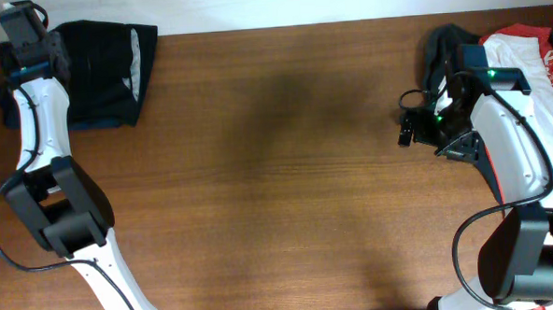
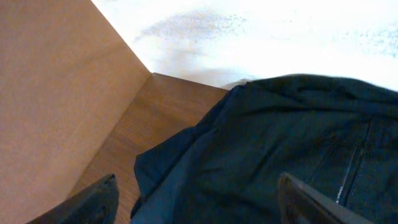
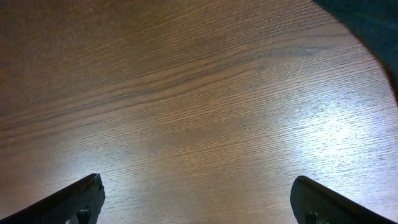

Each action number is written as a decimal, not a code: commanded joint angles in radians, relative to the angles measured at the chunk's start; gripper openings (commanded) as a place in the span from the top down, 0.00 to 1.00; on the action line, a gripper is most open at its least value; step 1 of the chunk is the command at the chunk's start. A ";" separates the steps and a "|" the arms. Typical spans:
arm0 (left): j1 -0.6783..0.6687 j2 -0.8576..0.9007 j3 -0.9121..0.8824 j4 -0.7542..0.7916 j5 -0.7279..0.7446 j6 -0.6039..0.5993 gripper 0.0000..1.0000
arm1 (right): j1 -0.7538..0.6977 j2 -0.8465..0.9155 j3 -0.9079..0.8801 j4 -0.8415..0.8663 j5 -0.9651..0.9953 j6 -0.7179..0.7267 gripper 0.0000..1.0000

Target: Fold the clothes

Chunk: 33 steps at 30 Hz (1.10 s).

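L hand (image 2: 198,204) open above black garment (image 2: 280,137) at far tabletop (image 1: 277,174) corner, arm stretched; R hand (image 3: 198,200) open beside clothes pile (image 1: 534,50).

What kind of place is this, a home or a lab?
Probably a robotics lab bench: a left arm and right arm at a wooden table, white backdrop, with a dark garment and red-and-white garment.

A black garment (image 1: 100,77), bunched and showing a grey-white lining strip, lies at the far left corner of the table (image 1: 259,174). A red-and-white garment (image 1: 541,55) lies crumpled beside a dark one (image 1: 440,47) at the table's far right corner.
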 commanded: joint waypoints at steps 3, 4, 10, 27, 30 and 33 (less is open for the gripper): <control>0.001 0.002 0.027 -0.093 0.064 -0.004 0.18 | -0.004 -0.017 0.016 0.003 0.016 0.008 0.01; 0.001 0.002 0.027 -0.130 0.108 -0.004 0.18 | -0.004 -0.017 0.016 0.003 0.016 0.008 0.01; 0.006 0.028 0.016 -0.325 0.207 -0.005 0.99 | -0.004 -0.017 0.016 0.003 0.016 0.008 0.01; 0.010 -0.099 0.022 -0.457 0.126 -0.168 0.01 | -0.004 -0.017 0.016 0.003 0.016 0.008 0.01; -0.023 -0.113 0.019 -0.527 0.238 -0.168 0.07 | -0.004 -0.017 0.016 0.003 0.016 0.008 0.01; -0.023 -0.058 -0.004 -0.616 0.351 -0.176 0.57 | -0.004 -0.017 0.016 0.003 0.016 0.008 0.01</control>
